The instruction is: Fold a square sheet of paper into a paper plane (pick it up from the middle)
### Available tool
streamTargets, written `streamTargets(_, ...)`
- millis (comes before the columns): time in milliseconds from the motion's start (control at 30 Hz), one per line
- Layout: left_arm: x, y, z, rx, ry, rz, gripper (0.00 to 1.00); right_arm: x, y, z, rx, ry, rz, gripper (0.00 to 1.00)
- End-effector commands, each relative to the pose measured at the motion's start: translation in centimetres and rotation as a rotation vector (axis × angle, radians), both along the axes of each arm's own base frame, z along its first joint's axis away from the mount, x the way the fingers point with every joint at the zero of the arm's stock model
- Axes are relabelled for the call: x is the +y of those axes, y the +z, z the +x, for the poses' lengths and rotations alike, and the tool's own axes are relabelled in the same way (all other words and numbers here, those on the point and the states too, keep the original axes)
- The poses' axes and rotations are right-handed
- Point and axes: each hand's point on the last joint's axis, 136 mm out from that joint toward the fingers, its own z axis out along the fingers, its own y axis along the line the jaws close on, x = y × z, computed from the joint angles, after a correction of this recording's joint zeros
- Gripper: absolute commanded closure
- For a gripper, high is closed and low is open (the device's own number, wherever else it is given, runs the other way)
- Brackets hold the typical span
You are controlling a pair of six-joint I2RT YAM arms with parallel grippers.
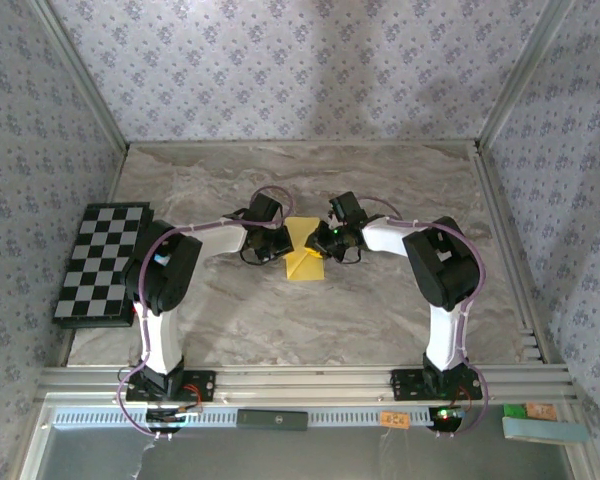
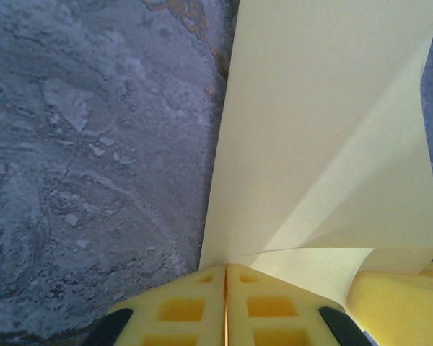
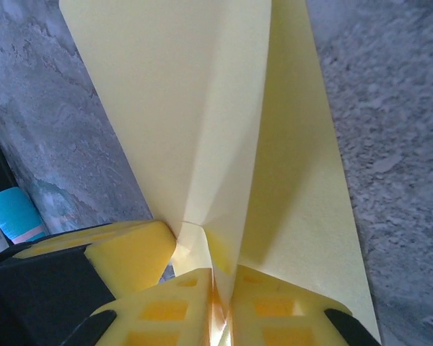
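though the marble table (image 1: 380, 310) gives us plenty of room, we hold the square sheet of paper (image 1: 303, 252), creased into flaps, at the table's middle. the left gripper (image 2: 226, 303) is closed tight on one edge; the right gripper (image 3: 220, 310) pinches the opposite fold. we judge a fold is in hand; next the flap needs laying over and pressing flat.

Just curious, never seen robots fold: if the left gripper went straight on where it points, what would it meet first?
The yellow sheet of paper the left gripper pinches, stretching straight ahead of it. The right gripper sits close by and might be brushed; depth is unclear.
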Motion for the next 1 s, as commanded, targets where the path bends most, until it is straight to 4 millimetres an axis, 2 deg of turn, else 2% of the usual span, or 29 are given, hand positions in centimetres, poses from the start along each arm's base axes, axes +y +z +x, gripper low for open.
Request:
streamTargets(0, 0.6, -0.3, -0.7, 0.04, 0.012, 0.008, 0.9, 0.1, -0.8, -0.6, 0.034, 0.002, 0.006, 0.87)
streamTargets(133, 0.5, 1.2, -0.1, 0.019, 0.022, -0.036, 0.87, 0.0, -0.7, -0.5, 0.024, 0.003, 0.006, 0.93)
streamTargets(267, 1.3, 4.2, 0.7, -0.044, 0.06, -0.092, 0.74, -0.2, 0.4, 0.0, -0.026, 0.009, 0.015, 0.97)
streamTargets(400, 2.8, 7.6, 1.0, -0.114, 0.092, -0.161, 0.58, -0.3, 3.4, 1.0, -0.125, 0.03, 0.051, 0.99)
streamTargets(600, 4.7, 11.0, 0.6, -0.191, 0.155, -0.342, 0.31, 0.2, 8.8, 1.9, -0.267, 0.093, 0.146, 0.99)
streamTargets(667, 4.7, 12.2, 0.5, -0.233, 0.149, -0.404, 0.26, 0.4, 10.4, 2.0, -0.296, 0.103, 0.185, 0.99)
streamTargets(800, 3.6, 14.4, 0.0, -0.28, 0.114, -0.552, 0.15, 1.2, 13.9, 2.3, -0.346, 0.123, 0.291, 0.98)
streamTargets(967, 2.2, 16.6, -0.1, -0.299, 0.08, -0.699, 0.02, 1.8, 17.2, 2.5, -0.385, 0.128, 0.402, 0.98)
